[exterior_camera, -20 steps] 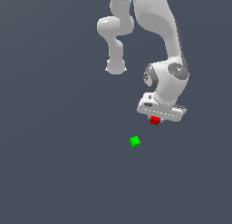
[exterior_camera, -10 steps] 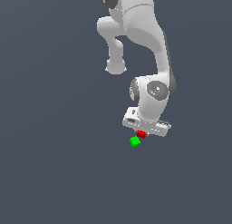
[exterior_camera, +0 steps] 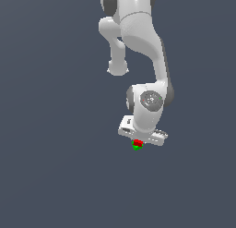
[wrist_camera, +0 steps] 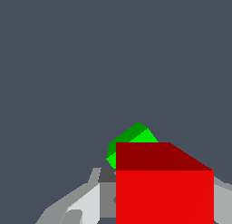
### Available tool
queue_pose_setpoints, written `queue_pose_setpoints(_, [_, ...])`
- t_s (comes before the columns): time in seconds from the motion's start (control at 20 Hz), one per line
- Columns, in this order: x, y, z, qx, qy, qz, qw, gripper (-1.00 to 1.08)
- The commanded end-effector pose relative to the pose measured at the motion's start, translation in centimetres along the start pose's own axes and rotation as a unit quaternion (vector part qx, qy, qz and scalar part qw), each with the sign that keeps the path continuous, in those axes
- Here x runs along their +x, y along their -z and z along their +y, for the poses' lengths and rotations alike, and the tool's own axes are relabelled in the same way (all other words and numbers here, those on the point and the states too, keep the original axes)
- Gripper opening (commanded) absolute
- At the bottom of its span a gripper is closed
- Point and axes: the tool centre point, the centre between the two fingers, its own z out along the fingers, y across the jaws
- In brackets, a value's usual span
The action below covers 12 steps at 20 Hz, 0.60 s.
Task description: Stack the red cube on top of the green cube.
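Note:
The red cube [exterior_camera: 137,142] sits between my gripper's [exterior_camera: 138,143] fingers, just under the white hand. The gripper is shut on it. The green cube [exterior_camera: 136,147] lies directly below it on the grey floor, with only its lower edge showing. In the wrist view the red cube [wrist_camera: 164,184] fills the near field between the grey fingers [wrist_camera: 81,202], and the green cube [wrist_camera: 131,139] peeks out behind its top edge. I cannot tell whether the two cubes touch.
The white arm [exterior_camera: 138,47] rises above the gripper. The floor [exterior_camera: 55,167] is a plain dark grey surface with nothing else on it.
The gripper has carried the red cube toward the exterior view's left and lower, from beside the green cube to right over it.

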Motion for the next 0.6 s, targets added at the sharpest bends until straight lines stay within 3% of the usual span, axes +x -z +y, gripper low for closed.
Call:
queue_pose_setpoints(0.0, [0.26, -0.01, 0.02, 0.0, 0.001, 0.0, 1.0, -1.0])
queue_pose_setpoints(0.05, [0.27, -0.01, 0.02, 0.0, 0.001, 0.0, 1.0, -1.0])
queue_pose_setpoints(0.1, [0.27, -0.01, 0.02, 0.0, 0.001, 0.0, 1.0, 1.0])
queue_pose_setpoints(0.55, [0.27, -0.01, 0.02, 0.0, 0.001, 0.0, 1.0, 1.0])
